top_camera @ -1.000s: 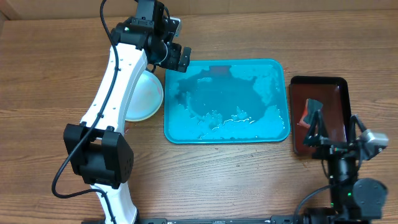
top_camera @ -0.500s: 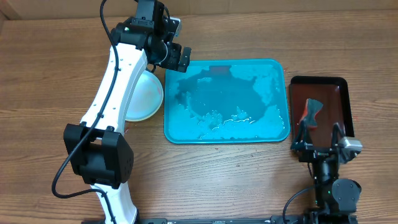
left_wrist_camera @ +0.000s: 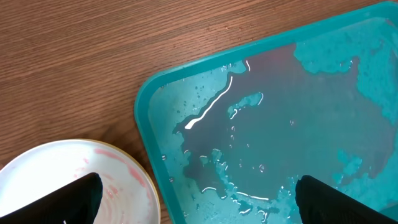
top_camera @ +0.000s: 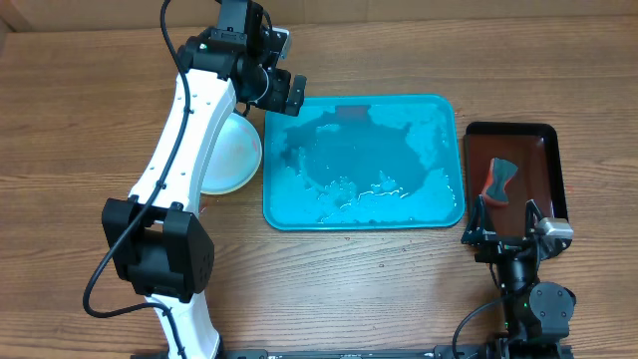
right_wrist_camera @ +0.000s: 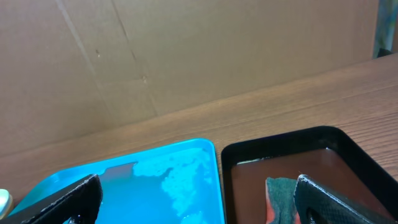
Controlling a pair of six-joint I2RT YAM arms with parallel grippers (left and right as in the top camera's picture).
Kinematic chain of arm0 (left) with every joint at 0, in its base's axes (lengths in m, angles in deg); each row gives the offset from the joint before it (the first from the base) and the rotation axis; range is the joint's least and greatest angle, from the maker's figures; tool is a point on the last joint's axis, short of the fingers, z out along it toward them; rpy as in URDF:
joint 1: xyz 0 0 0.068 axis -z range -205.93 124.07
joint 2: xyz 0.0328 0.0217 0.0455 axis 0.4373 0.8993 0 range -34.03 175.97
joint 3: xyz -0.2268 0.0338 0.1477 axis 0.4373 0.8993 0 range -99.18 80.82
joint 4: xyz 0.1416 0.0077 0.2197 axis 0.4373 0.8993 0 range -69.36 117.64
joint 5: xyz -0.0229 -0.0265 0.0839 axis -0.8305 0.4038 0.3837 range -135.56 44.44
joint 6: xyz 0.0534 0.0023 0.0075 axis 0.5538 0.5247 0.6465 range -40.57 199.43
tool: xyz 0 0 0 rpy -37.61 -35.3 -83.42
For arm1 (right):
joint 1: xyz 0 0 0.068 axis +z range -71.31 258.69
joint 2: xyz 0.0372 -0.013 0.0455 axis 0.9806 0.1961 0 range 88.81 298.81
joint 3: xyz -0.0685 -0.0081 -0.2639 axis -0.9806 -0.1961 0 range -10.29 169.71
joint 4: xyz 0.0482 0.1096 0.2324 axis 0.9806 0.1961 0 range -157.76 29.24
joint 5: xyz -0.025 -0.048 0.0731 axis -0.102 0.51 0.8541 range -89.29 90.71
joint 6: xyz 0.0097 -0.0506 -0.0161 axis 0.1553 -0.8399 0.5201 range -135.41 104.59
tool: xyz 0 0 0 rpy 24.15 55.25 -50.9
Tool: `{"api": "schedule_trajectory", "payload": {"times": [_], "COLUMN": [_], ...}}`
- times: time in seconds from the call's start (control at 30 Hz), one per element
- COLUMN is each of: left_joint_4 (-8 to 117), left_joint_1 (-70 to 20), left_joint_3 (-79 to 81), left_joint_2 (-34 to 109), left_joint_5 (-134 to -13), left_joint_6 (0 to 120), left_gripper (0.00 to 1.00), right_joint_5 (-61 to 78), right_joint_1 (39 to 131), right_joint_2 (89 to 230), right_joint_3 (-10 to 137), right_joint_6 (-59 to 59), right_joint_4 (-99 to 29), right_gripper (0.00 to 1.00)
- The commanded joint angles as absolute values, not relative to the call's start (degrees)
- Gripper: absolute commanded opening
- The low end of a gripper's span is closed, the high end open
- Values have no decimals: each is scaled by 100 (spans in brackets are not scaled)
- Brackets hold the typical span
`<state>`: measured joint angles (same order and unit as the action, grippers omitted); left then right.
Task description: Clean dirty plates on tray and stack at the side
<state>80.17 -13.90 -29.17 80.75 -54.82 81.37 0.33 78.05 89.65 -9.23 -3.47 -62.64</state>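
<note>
The turquoise tray (top_camera: pixel 364 160) lies mid-table, wet and foamy, with no plate on it. It also shows in the left wrist view (left_wrist_camera: pixel 280 124) and the right wrist view (right_wrist_camera: pixel 155 174). A white plate (top_camera: pixel 234 152) sits on the table left of the tray, partly under my left arm. It has faint pink smears in the left wrist view (left_wrist_camera: pixel 56 180). I cannot tell whether other plates lie under it. My left gripper (top_camera: pixel 284 92) is open and empty above the tray's far left corner (left_wrist_camera: pixel 199 202). My right gripper (top_camera: pixel 508 214) is open and empty near the front right (right_wrist_camera: pixel 199 199).
A dark red-brown tray (top_camera: pixel 543 160) with a black rim stands right of the turquoise tray and holds a green-and-orange sponge (top_camera: pixel 501 178). The sponge sits by my right finger in the right wrist view (right_wrist_camera: pixel 280 193). A cardboard wall (right_wrist_camera: pixel 186 56) backs the table.
My right gripper has drawn back left and toward the front edge, over the near end of the dark tray, leaving the sponge in full view. The left arm has not moved.
</note>
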Motion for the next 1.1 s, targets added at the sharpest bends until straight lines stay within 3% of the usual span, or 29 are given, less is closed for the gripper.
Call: {"api": "schedule_trajectory", "payload": {"times": [0.0,0.37,0.6,0.8,1.07], "left_joint_4": [8000,8015,7965,6758,5663], "left_joint_1": [-1350,-1350,-1353,-1442,-1919], "left_joint_3": [-3015,-3015,-2978,-2351,-364], "left_joint_2": [7924,7924,7603,6512,4604], "left_joint_5": [-5550,-5523,-4710,-4804,-4964], "left_joint_6": [8222,8224,8718,8823,8825], "left_gripper": [100,100,100,100,100], "right_joint_5": [57,57,57,57,57], "right_joint_1": [7835,7835,7835,7835,7835], "right_joint_2": [8897,8897,8897,8897,8897], "right_joint_3": [-984,-984,-984,-984,-984], "right_joint_6": [-347,-344,-347,-347,-347], "right_joint_4": [-6296,-6299,-6296,-6296,-6296], "right_gripper": [100,100,100,100,100]}}
